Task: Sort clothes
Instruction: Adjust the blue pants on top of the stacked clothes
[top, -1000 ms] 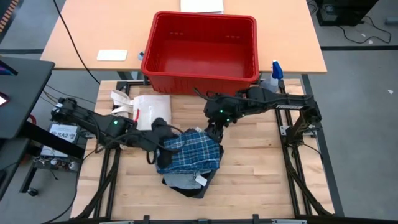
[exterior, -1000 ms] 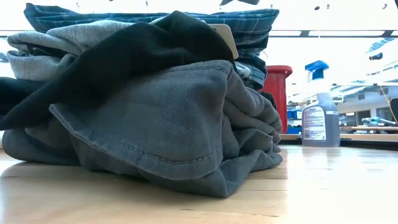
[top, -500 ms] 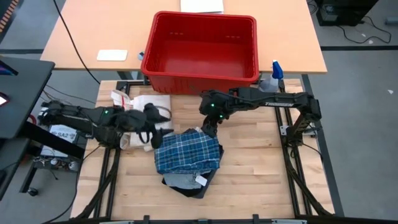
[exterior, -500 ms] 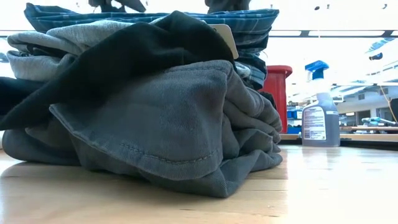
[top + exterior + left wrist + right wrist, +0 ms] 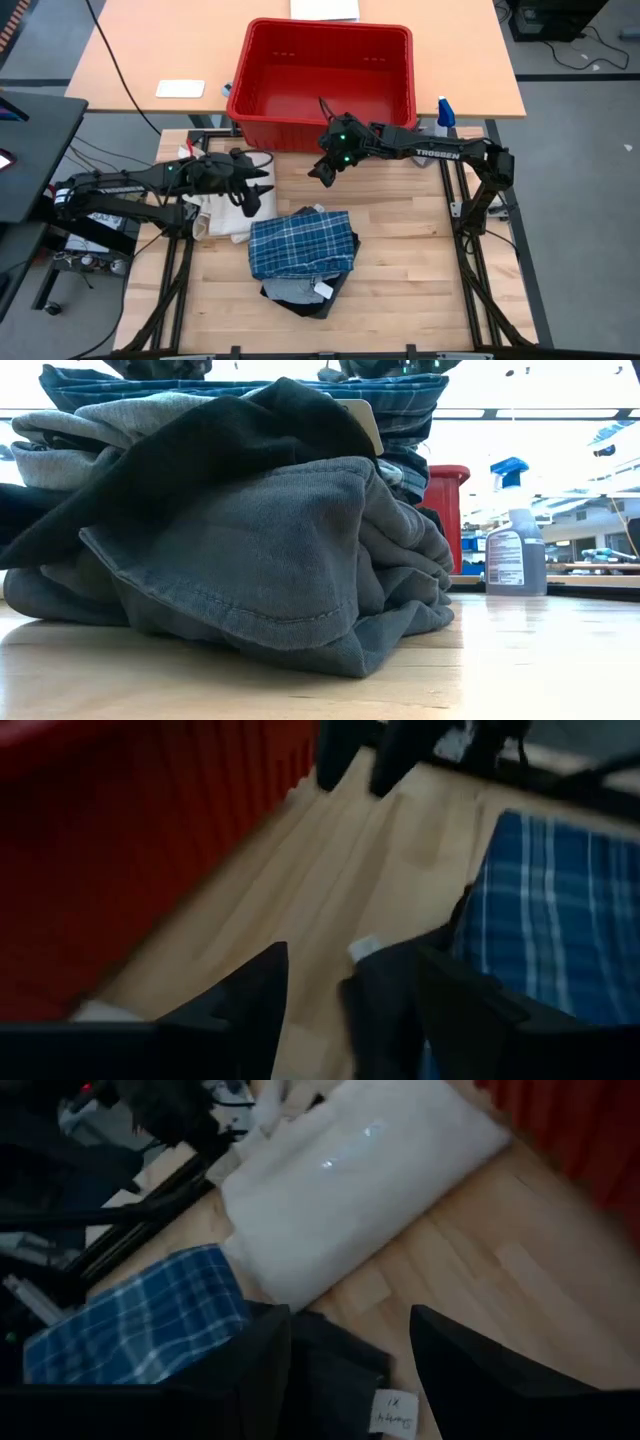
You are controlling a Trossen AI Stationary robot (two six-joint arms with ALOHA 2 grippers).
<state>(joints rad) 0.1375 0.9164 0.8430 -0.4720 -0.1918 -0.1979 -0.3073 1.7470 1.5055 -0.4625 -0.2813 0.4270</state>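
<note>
Near the middle of the table (image 5: 420, 290), toward its front edge, the clothes (image 5: 303, 255) lie in one pile, plaid on top. Both arms have moved away from it. The left gripper (image 5: 258, 193) now hangs over the white bag (image 5: 226, 205). The right gripper (image 5: 322, 170) hangs beside the red bin (image 5: 322, 72). Both claws are parted and hold nothing.

right arm (image 5: 440, 154): "TROSSEN" in white letters | white tag (image 5: 392, 1411) by the clothes: handwritten marks, unreadable | spray bottle (image 5: 515, 545) label: print too small to read
</note>
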